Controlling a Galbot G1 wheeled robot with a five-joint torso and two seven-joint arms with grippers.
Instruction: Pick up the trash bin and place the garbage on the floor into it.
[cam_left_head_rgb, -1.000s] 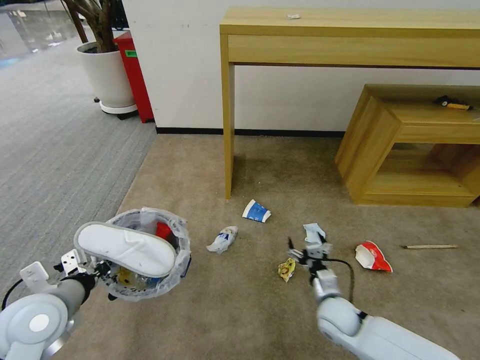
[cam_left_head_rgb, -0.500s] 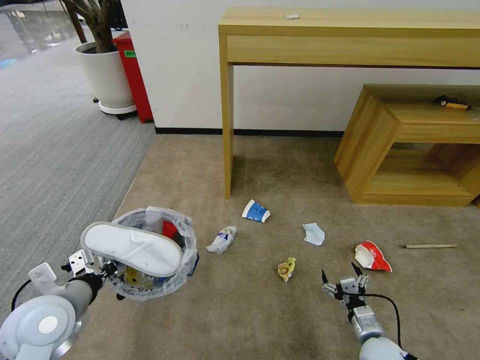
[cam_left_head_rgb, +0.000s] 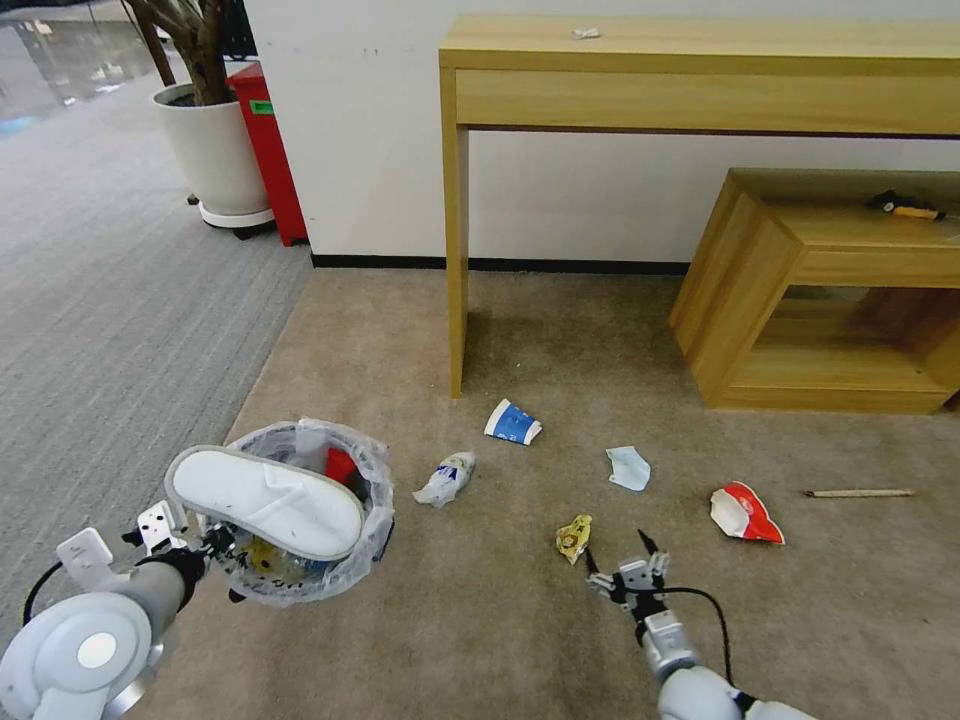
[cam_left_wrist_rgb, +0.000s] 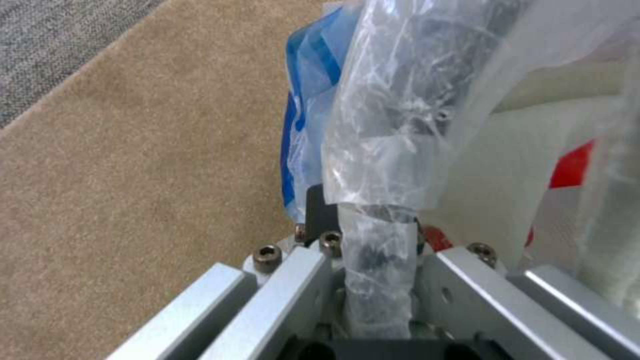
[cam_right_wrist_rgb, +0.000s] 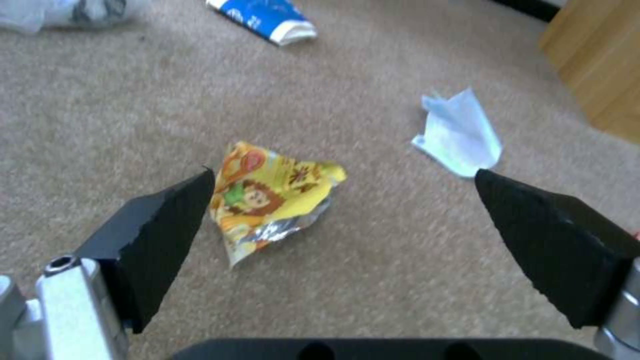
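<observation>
Yellow wrapper (cam_right_wrist_rgb: 270, 197) lies on the floor (cam_left_head_rgb: 480, 620) just ahead of your right gripper (cam_left_head_rgb: 622, 570), whose jaws are spread. Centre it before descending. The left gripper (cam_left_wrist_rgb: 373, 260), seemingly clamped on the rim, holds the trash bin (cam_left_head_rgb: 300, 560) nearby.

Left gripper (cam_left_head_rgb: 215, 545) low at left, apparently clamped shut; right gripper (cam_left_head_rgb: 624, 570) low at right, fingers (cam_right_wrist_rgb: 160, 220) spread wide.
</observation>
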